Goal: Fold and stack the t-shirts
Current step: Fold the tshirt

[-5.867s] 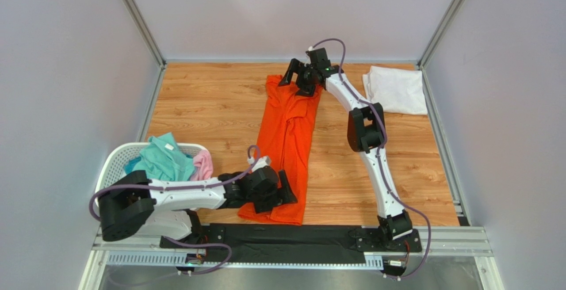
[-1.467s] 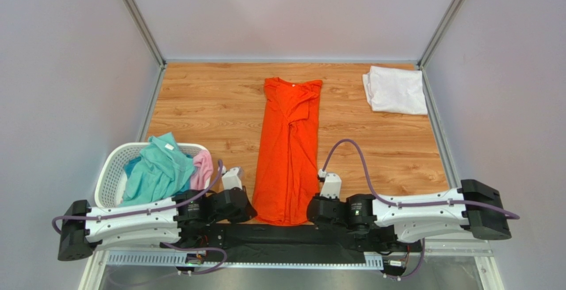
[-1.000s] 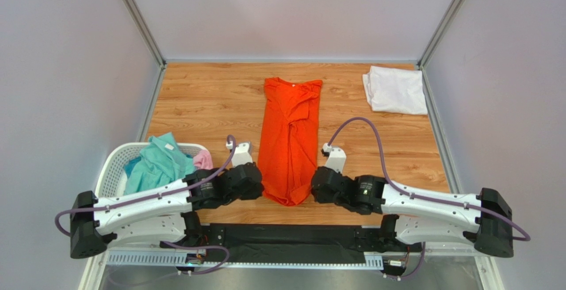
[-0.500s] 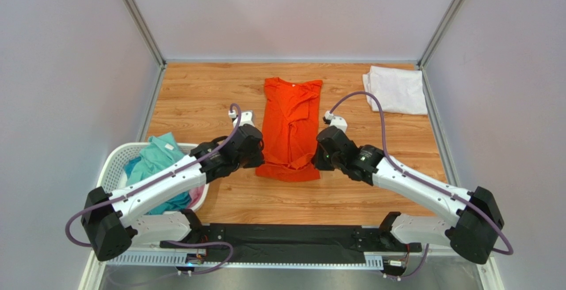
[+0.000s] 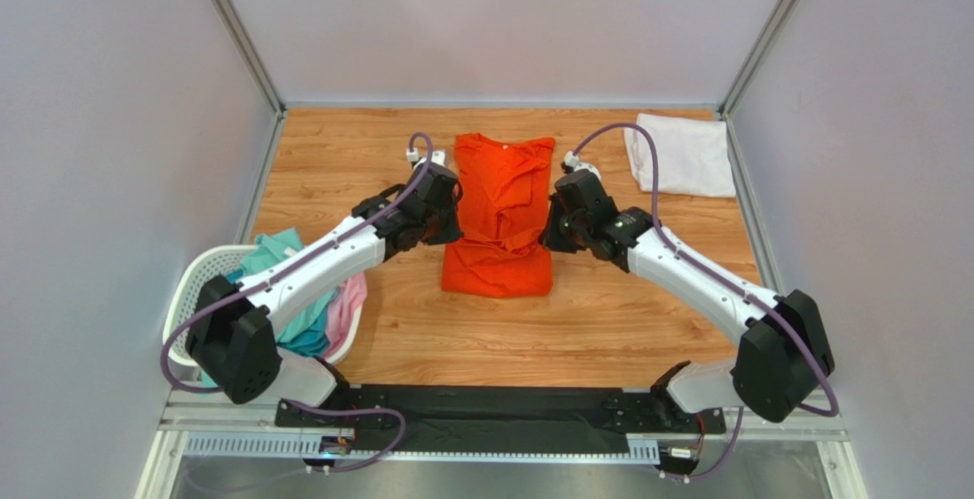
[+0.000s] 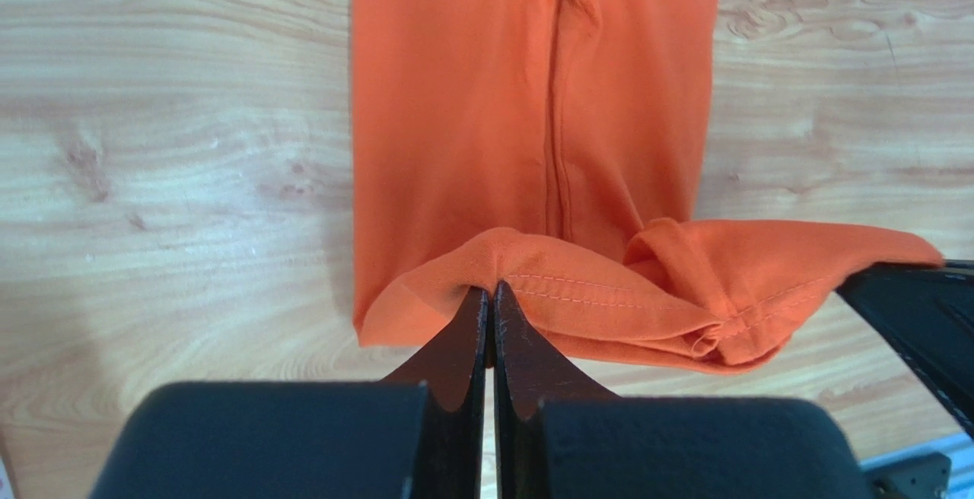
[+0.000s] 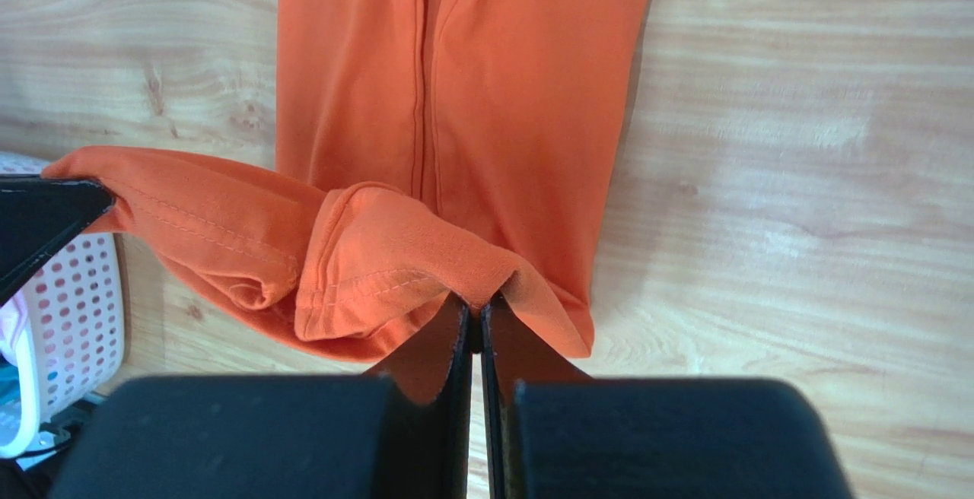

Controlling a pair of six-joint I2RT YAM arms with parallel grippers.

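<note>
Orange t-shirt (image 5: 503, 185), centred on table (image 5: 332, 168), long axis near-to-far, collar at far end, hem raised over body; left gripper (image 6: 492, 297) and right gripper (image 7: 474, 307) each clamped on a hem corner.

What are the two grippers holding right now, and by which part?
Both pinch the orange t-shirt by its stitched hem: left gripper at one corner, right gripper at the other.
</note>
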